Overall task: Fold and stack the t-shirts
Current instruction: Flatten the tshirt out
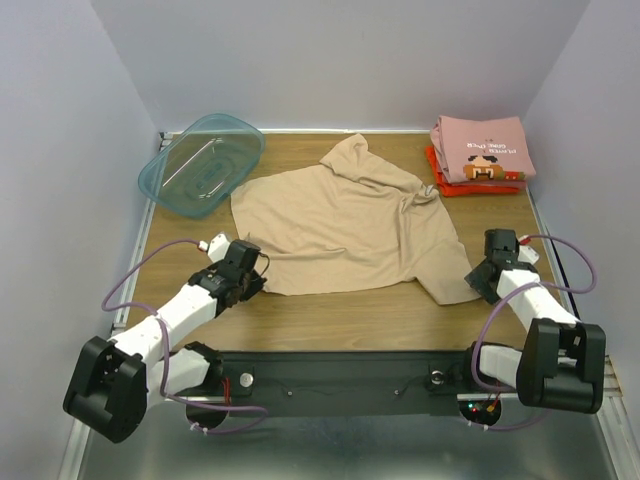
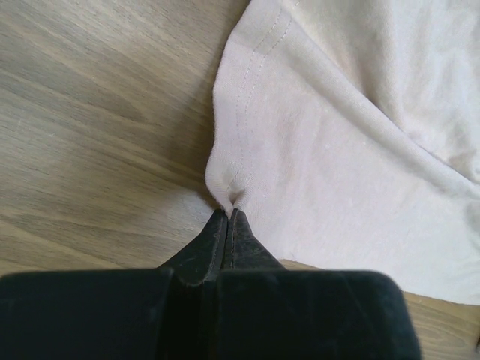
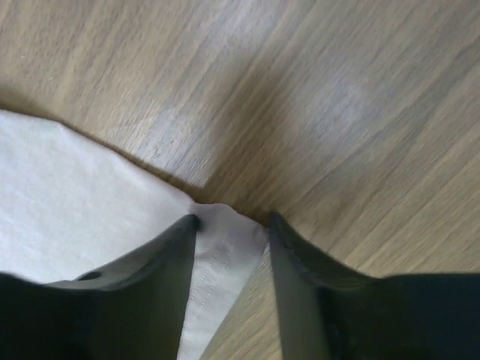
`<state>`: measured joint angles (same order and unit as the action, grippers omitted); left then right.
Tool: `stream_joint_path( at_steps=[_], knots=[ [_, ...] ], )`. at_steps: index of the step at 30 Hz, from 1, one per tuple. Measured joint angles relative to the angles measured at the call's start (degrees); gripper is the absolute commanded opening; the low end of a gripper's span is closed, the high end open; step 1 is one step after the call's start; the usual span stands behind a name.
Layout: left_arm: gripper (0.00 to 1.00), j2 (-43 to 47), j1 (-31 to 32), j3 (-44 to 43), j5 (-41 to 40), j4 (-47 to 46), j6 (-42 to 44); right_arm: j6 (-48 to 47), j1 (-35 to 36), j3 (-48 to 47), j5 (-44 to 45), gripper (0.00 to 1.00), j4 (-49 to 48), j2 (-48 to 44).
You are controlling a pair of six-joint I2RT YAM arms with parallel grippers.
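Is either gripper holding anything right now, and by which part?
The left gripper pinches the tan t-shirt at its near-left hem corner. The right gripper straddles the near-right corner, jaws apart, nothing gripped.

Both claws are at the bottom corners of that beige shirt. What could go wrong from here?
The left gripper pinches only a small pucker of hem on the tan t-shirt, so the cloth might slip out on lifting. The right gripper stands open with just the corner tip between its jaws; it may close on too little cloth. The shirt lies rumpled at its far end, so a fold could come out crooked.
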<state>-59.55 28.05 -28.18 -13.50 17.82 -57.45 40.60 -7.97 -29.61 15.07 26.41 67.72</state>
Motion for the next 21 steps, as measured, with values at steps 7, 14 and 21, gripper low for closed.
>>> stream_joint_path(
  at_steps=[7, 14, 21],
  knots=[
    [0.00, 2.9, 0.0, 0.0, -0.3, 0.2, 0.3, -2.4, -0.3, 0.8, -1.6, 0.00, -5.4, 0.5],
    [0.00, 9.1, 0.0, -0.1, -0.7, 2.5, 0.8, -4.3, 0.2, 0.9, -9.9, 0.01, -7.8, -2.2],
    [0.00, 16.3, 0.1, -10.0, -0.5, 5.8, 5.7, -5.7, 0.5, -8.6, -14.6, 0.00, -7.7, -17.6]
  ],
)
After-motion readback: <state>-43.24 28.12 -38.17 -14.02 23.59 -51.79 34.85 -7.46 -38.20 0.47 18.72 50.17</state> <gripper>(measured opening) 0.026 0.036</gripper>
